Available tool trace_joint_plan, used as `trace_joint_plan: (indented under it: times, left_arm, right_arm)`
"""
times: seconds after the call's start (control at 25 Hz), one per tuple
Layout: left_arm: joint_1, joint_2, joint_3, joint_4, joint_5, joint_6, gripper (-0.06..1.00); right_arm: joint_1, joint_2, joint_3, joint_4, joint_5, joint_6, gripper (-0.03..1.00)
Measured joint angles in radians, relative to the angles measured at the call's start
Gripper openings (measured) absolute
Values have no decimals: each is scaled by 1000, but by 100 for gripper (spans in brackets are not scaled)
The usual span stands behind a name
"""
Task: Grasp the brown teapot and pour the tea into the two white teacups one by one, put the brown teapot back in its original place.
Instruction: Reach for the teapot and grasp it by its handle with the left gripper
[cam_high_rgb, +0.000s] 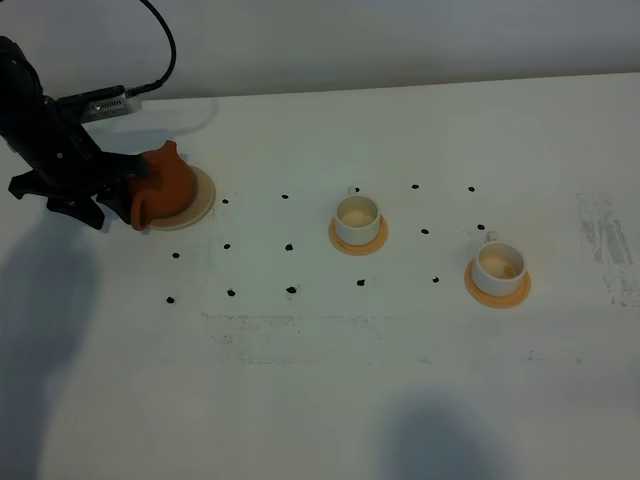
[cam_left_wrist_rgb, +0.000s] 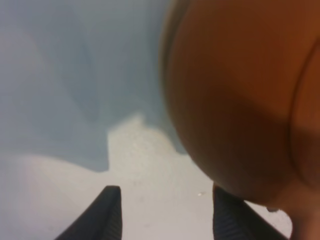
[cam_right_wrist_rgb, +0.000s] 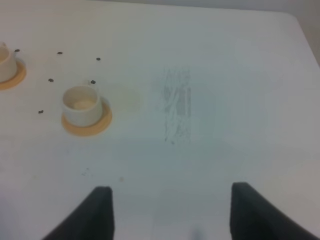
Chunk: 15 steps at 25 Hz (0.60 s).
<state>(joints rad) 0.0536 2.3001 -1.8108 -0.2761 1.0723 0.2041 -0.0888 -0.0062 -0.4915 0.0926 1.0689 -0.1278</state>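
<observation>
My left claw (cam_left_wrist_rgb: 165, 200) is spread apart with nothing between the jaws, just beside the brown teapot (cam_high_rgb: 168, 183), which sits on its cream coaster (cam_high_rgb: 203, 195) at the table's (cam_high_rgb: 400, 380) left, well apart from the middle cup (cam_high_rgb: 357, 216) and right cup (cam_high_rgb: 497, 264); my right claw (cam_right_wrist_rgb: 170, 195) is also spread, empty.

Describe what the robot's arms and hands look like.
The left arm is black, with a silver-grey box at its wrist and a black cable arching away. The left hand and right hand each end in two dark fingers; the left's are ribbed inside.
</observation>
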Motion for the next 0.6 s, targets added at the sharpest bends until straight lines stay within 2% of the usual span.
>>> trace_joint_plan:
  times: [0.36, 0.6]
  left_arm:
    - [0, 0, 0, -8, 17, -10, 43]
    - [5, 0, 0, 35, 67, -10, 43]
  right_arm:
    - [0, 0, 0, 0, 0, 0, 51]
    - [0, 0, 0, 0, 0, 0, 51]
